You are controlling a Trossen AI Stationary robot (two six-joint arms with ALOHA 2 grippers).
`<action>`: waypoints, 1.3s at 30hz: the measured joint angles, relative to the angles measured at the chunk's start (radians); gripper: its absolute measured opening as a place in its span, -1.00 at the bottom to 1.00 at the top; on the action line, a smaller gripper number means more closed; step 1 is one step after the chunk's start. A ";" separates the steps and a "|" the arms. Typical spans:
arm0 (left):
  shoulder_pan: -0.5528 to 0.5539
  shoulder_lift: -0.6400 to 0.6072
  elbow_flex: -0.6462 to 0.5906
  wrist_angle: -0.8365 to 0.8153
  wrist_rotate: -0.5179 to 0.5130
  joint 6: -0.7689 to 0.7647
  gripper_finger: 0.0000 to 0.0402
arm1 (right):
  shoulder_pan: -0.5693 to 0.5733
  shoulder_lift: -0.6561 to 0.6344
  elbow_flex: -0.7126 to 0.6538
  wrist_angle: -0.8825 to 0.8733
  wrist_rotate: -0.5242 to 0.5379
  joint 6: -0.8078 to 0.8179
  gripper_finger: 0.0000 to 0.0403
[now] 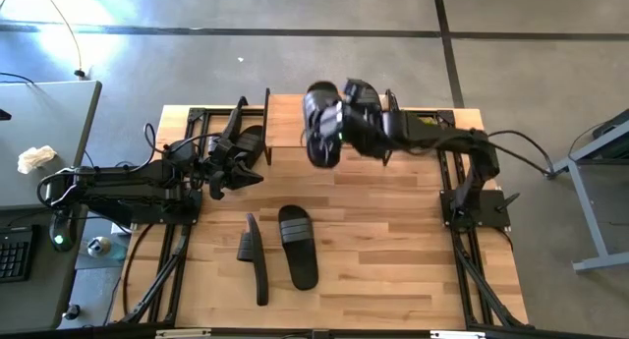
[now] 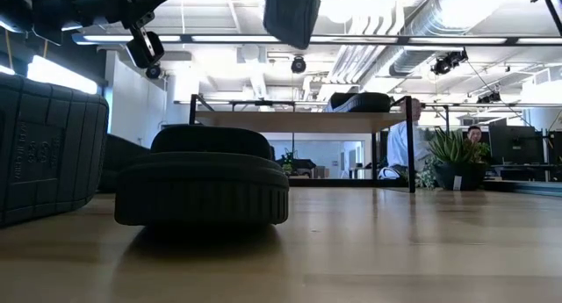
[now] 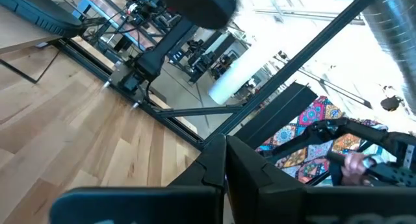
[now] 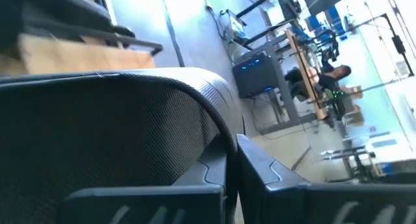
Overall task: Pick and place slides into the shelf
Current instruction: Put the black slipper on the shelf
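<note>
Right gripper (image 1: 339, 123), closed on 1 slide (image 1: 319, 123) above the shelf (image 1: 285, 118) at the tabletop's far edge, may drop it askew; left gripper (image 1: 246, 177) is closed, empty.

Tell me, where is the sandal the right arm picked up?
In the high view, the sandal hangs in the right hand above the shelf, at the table's far edge near the middle.

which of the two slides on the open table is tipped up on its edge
The left one: it stands on its side edge, showing only a thin curved profile from above. The slide just right of it lies flat, sole down, with its wide strap facing up.
</note>
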 joint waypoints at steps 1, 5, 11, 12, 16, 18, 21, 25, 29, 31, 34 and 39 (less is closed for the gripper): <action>0.000 0.000 0.000 0.000 0.000 0.000 -1.00 | -0.027 0.000 -0.010 0.021 -0.026 -0.032 -1.00; 0.000 0.000 0.000 0.000 0.000 0.000 -1.00 | -0.117 0.005 -0.056 0.069 -0.084 -0.133 -1.00; 0.000 0.000 0.000 0.000 0.000 0.000 -1.00 | -0.206 0.006 -0.201 0.177 -0.144 -0.222 -1.00; 0.000 0.000 0.000 0.000 0.000 0.000 -1.00 | -0.213 0.006 -0.231 0.208 -0.140 -0.240 -1.00; 0.000 0.000 0.000 0.000 0.000 0.000 -1.00 | -0.233 0.006 -0.343 0.335 -0.137 -0.359 -1.00; 0.000 0.000 0.000 0.000 0.000 0.000 -1.00 | -0.236 0.006 -0.399 0.421 -0.147 -0.425 -1.00; 0.000 0.000 0.000 0.000 0.000 0.000 -1.00 | -0.245 0.006 -0.472 0.506 -0.157 -0.503 -1.00; 0.000 0.000 0.000 0.000 0.000 0.000 -1.00 | -0.262 0.006 -0.536 0.562 -0.157 -0.523 -1.00; 0.000 0.000 0.000 0.000 0.000 0.000 -1.00 | -0.285 0.006 -0.556 0.561 -0.140 -0.477 -1.00; 0.000 0.000 0.000 0.000 0.000 0.000 -1.00 | -0.297 0.006 -0.557 0.563 -0.136 -0.460 -1.00; 0.000 0.000 0.000 0.000 0.000 0.000 -1.00 | -0.315 0.006 -0.557 0.562 -0.134 -0.454 -1.00; 0.000 0.000 0.000 0.000 0.000 0.000 -1.00 | -0.334 0.006 -0.557 0.544 -0.157 -0.454 -1.00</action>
